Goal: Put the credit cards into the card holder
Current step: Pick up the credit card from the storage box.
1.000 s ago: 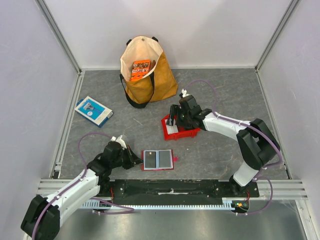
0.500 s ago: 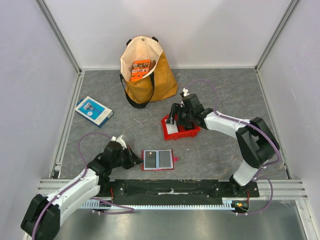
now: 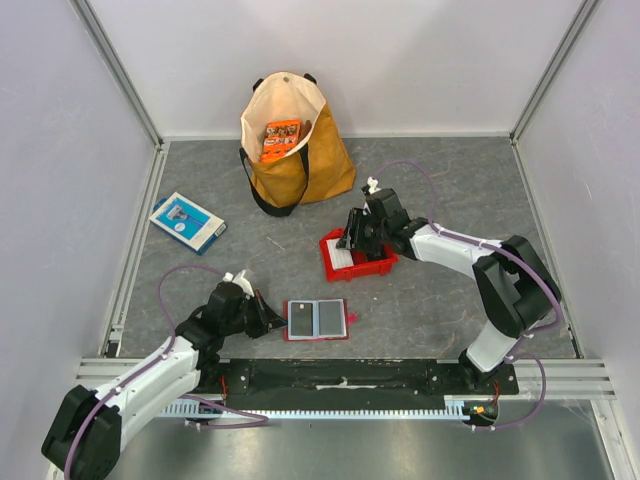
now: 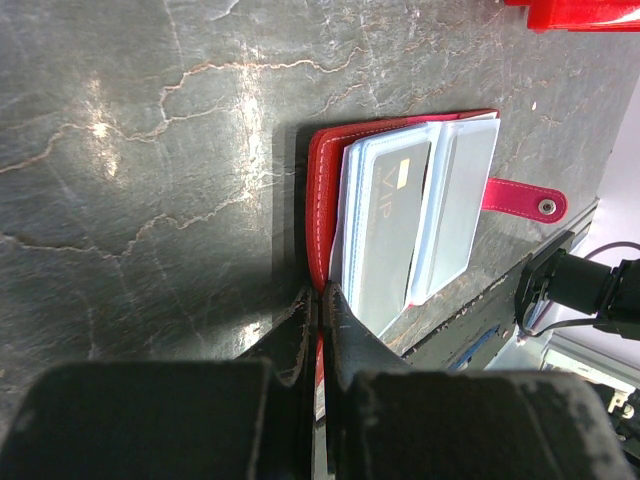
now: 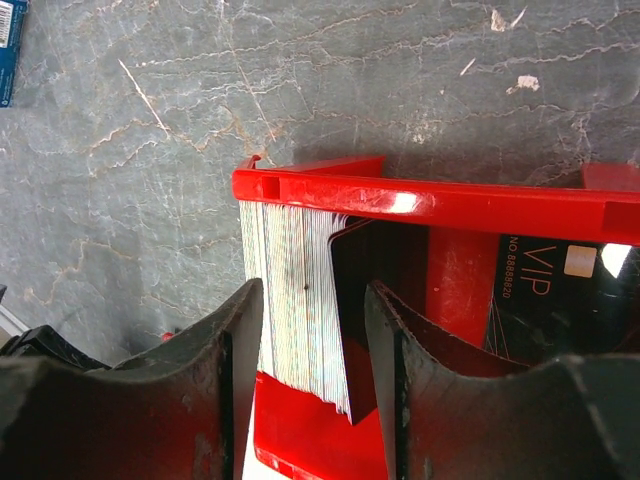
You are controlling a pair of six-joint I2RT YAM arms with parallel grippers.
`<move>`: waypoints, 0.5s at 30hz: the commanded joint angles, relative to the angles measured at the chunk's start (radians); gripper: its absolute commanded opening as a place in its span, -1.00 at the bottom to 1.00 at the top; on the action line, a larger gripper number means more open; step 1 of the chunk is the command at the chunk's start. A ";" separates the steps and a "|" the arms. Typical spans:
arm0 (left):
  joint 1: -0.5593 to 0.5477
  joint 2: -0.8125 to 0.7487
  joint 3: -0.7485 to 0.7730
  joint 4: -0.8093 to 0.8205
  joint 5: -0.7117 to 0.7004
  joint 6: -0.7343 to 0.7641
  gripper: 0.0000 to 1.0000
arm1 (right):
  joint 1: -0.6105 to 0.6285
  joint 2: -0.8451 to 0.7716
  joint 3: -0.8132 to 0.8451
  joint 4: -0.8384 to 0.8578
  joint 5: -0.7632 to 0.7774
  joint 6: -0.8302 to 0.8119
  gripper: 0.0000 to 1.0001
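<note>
left gripper (image 3: 274, 320): we see it low on the table (image 3: 430, 310), at the left edge of the card holder; its fingers (image 4: 345, 330) are drawn almost together, pinching the red cover's rim
card holder (image 3: 316, 319): it lies open and flat near the front edge, between the two arm bases; grey pockets face up; the snap tab (image 4: 525, 200) sticks out on the right
sleeved card (image 4: 385, 230): dark, marked VIP; it sits in the left clear pocket of the card holder
right gripper (image 3: 349, 242): we find it parted to a middling gap, gripping nothing that we can make out; it hangs over the left part of the red bin, fingers (image 5: 235, 350) either side of the stack
credit cards (image 5: 295, 290): a whitish stack on edge in the red bin; a dark one leans at its right side
red bin (image 3: 372, 268): mid-table, far and right of the card holder, only a narrow gap between them
tote bag (image 3: 295, 160): far side; an orange packet (image 3: 281, 138) shows inside
blue-and-white box (image 3: 187, 221): flat, on the left
</note>
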 commanded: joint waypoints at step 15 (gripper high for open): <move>-0.002 -0.006 0.001 0.018 0.018 -0.002 -0.97 | -0.011 -0.048 -0.018 0.019 -0.007 0.008 -0.49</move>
